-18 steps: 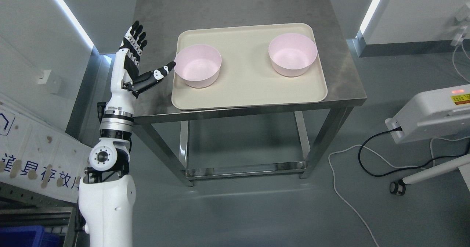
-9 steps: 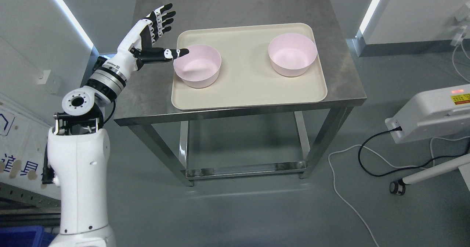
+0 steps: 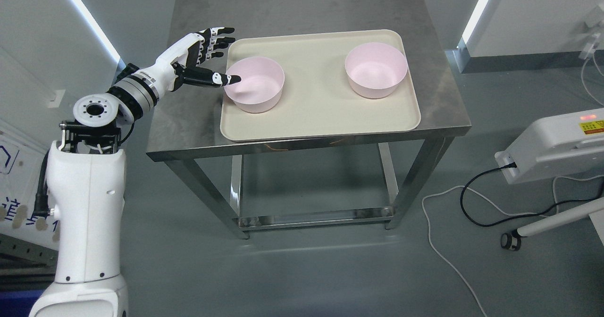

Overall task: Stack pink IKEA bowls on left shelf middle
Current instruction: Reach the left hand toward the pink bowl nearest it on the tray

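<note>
Two pink bowls stand upright on a cream tray: the left bowl near the tray's left edge and the right bowl toward its far right. My left hand hovers just left of the left bowl, open, with its fingers spread. Its thumb reaches over that bowl's left rim, and the other fingers stretch out beyond the tray's far left corner. Nothing is held. My right arm does not show.
The tray lies on a steel table with open legs and a low crossbar. A white machine with black and white cables stands on the floor at the right. Wall panels and a light strip border the left side.
My left arm has swung from upright at the table's left edge to stretched forward, bringing the hand down and right until the thumb lies over the left bowl's rim. Both bowls stay in place.
</note>
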{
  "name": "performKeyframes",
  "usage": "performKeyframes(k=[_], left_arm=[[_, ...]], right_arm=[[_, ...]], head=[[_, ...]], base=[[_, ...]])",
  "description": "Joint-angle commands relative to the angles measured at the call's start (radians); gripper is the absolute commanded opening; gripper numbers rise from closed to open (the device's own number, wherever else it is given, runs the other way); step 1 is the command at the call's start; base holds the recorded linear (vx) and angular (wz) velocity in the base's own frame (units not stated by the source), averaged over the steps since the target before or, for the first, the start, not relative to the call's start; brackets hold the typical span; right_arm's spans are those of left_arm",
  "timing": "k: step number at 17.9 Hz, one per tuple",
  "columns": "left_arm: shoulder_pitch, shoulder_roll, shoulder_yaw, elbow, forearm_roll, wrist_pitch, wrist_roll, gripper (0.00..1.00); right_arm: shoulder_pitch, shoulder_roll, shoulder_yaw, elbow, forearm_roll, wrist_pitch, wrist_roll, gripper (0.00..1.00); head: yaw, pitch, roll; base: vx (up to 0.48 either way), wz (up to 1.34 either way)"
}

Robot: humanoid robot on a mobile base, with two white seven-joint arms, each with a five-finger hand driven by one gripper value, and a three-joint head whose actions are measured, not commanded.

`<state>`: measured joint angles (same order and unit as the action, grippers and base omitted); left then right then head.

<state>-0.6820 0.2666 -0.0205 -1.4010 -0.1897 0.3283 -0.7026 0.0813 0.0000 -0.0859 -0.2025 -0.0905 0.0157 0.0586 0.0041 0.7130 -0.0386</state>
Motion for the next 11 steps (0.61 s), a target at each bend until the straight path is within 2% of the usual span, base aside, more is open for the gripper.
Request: performKeyframes(k=[1, 5, 11], left_arm=[[-0.034, 0.014, -0.177, 0.073, -0.126, -0.006, 0.011, 0.77], [-0.051, -0.044, -0.245, 0.089, -0.23, -0.055, 0.084, 0.68], [-0.063, -0.055, -0.277, 0.148, -0.369, -0.156, 0.084, 0.6]], right_arm=[[0.0, -0.017, 0.0, 0.0, 0.0, 0.0, 0.003, 1.0], [0.0, -0.017, 0.0, 0.0, 0.0, 0.0, 0.003, 1.0], [0.0, -0.017, 0.0, 0.0, 0.0, 0.0, 0.003, 1.0]], head=[[0.0, 0.0, 0.0], [0.0, 0.0, 0.0], [0.0, 0.0, 0.0]], base=[[0.0, 0.0], [0.0, 0.0], [0.0, 0.0]])
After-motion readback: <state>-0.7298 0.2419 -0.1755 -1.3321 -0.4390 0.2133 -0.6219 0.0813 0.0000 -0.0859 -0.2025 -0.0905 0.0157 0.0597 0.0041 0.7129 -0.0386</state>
